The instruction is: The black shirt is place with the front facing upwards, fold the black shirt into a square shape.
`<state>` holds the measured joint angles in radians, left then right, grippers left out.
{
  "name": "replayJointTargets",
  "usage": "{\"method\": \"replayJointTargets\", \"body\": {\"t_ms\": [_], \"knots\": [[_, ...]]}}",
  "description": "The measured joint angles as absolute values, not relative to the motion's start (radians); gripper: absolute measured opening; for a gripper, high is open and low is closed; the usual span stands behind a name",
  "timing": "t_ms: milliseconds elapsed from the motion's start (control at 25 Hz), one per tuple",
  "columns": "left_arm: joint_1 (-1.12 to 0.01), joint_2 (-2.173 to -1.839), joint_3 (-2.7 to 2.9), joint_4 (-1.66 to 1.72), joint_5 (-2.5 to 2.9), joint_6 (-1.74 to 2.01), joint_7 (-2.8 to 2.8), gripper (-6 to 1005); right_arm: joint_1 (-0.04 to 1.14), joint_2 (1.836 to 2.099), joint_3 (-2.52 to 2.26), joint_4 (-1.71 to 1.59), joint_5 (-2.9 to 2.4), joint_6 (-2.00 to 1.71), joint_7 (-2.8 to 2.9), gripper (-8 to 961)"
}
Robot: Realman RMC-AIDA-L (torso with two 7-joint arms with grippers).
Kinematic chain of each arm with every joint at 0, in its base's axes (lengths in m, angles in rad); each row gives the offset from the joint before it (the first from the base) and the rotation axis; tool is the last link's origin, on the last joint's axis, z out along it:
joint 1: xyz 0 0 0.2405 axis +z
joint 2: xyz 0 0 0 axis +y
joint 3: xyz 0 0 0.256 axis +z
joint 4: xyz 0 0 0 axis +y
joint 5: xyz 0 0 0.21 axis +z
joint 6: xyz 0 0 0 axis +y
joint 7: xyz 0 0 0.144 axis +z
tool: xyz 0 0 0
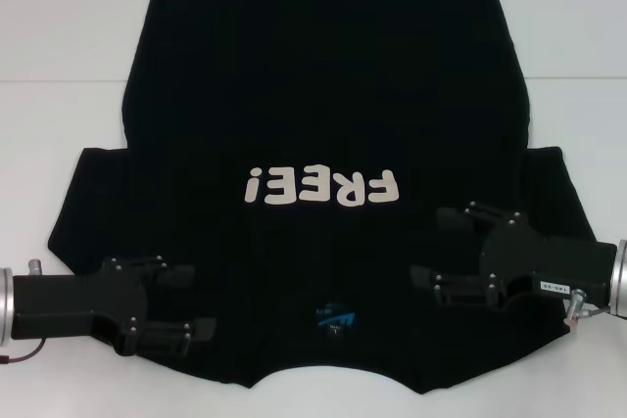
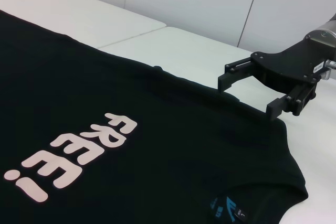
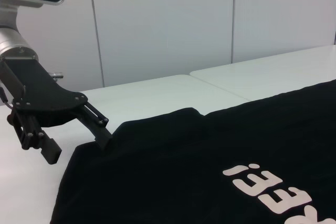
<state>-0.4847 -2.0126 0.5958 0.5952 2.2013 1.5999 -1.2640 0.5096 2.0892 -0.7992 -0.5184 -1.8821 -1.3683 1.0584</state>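
The black shirt (image 1: 323, 75) lies flat on the white table (image 1: 59, 66), front up, with its white "FREE!" lettering (image 1: 323, 186) and its blue neck label (image 1: 336, 318) on the side nearest me. My left gripper (image 1: 201, 299) is open over the shirt's left shoulder area, nothing between its fingers. My right gripper (image 1: 431, 245) is open over the right shoulder area. The left wrist view shows the shirt (image 2: 131, 145) with the right gripper (image 2: 248, 98) at its sleeve edge. In the right wrist view the left gripper (image 3: 79, 148) has one fingertip at the edge of the shirt (image 3: 210, 171).
White tabletop (image 2: 173, 45) surrounds the shirt, with a seam between table panels (image 2: 131, 38). A white panelled wall (image 3: 168, 24) stands behind the table. The shirt's collar edge stops short of the table's near edge.
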Motion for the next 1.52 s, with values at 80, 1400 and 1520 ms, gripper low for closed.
{"method": "replayJointTargets", "body": {"t_ms": [80,1400,1520], "knots": [[-0.485,-2.013,0.596,0.595,2.201,1.600,-1.264,836,0.510,2.089,-0.799,-0.518,-1.882,-1.368,1.058,929],[-0.483,-1.898,0.329,0.658,2.261,1.627,-2.471,836,0.489,2.090,-0.792,-0.588,-1.880,-1.444,1.134,929],[-0.508,-1.889,0.331,0.695,2.353,1.596,-2.579,836,0.489,2.091,-0.792,-0.593,-1.881,-1.444,1.134,929]]}}
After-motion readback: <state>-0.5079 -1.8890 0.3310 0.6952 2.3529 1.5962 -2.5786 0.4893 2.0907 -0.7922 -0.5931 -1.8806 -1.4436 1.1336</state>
